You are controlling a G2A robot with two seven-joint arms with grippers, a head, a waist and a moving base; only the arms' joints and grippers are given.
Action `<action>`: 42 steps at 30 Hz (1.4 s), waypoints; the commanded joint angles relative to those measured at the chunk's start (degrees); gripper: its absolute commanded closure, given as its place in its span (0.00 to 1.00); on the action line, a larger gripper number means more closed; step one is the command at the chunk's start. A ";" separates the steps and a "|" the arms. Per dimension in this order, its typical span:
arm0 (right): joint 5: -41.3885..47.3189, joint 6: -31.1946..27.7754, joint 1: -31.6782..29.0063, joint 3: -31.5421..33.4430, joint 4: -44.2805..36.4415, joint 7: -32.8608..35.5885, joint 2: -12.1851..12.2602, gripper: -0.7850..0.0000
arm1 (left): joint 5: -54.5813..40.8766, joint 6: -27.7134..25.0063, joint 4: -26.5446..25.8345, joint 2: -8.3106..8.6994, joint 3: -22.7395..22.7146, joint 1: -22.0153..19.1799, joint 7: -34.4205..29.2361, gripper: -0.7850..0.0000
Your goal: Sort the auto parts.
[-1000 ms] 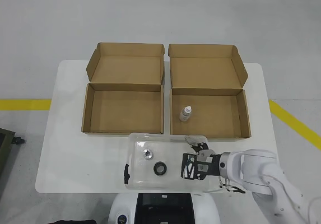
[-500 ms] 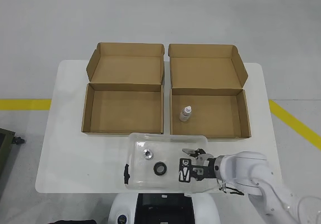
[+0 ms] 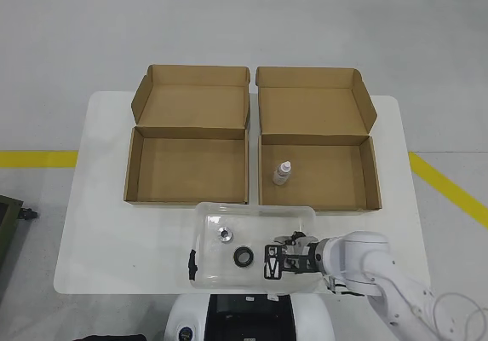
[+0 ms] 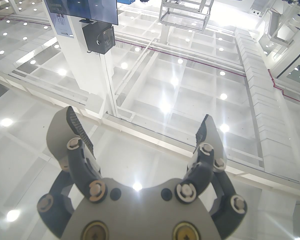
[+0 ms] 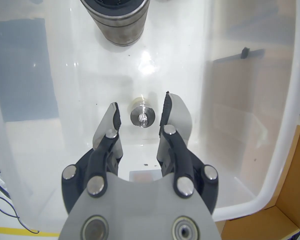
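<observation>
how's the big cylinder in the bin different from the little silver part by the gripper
The big cylinder is far larger than the little silver part. The cylinder is hollow, with a dark ribbed bore; the silver part looks solid, with a small nub on its end. The silver part sits between the right gripper's open fingers, a gap on each side; the cylinder lies beyond the fingertips. Both are round metal pieces in the clear bin.

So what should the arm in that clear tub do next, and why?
Probably close the right end effector on the small metal part: its open fingers sit either side of it, not touching, inside the clear tub.
</observation>
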 commanded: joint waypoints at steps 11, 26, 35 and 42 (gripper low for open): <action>1.08 0.11 1.16 -0.44 -1.05 0.94 0.42 1.00 | 0.00 0.00 0.00 0.00 0.00 0.00 0.00 0.00; 6.89 2.28 0.30 5.82 -8.37 -11.56 1.39 1.00 | 0.00 0.00 0.00 0.00 0.00 0.00 0.00 0.00; 10.53 6.63 -1.02 11.56 -14.87 -25.31 1.56 1.00 | 0.00 0.00 0.00 0.00 0.00 0.00 0.00 0.00; 12.32 10.02 0.16 13.38 -14.60 -34.65 1.22 1.00 | 0.00 0.00 0.00 0.00 0.00 0.00 0.00 0.00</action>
